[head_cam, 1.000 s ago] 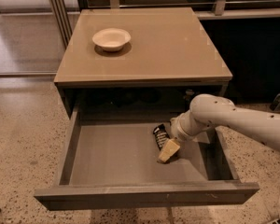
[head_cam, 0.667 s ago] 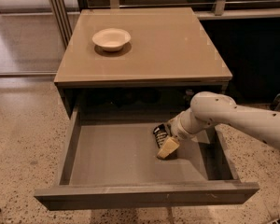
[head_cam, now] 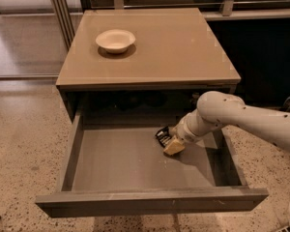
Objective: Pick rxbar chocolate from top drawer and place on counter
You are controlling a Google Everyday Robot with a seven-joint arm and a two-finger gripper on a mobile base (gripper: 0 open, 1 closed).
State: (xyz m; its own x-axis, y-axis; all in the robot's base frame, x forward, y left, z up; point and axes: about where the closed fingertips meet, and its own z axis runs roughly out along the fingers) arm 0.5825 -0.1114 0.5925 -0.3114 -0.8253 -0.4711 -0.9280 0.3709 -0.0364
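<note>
Warm, dim overhead light. Soft sheen on the bench top; shadow beneath the bowl. The hand, right of centre inside the drawer, darkens its floor.

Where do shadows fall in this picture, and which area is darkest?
Camera view: the white bowl casts a shadow on the counter; the gripper, in the top drawer by the rxbar chocolate, darkens the drawer floor beside it; the recess behind is darkest.
</note>
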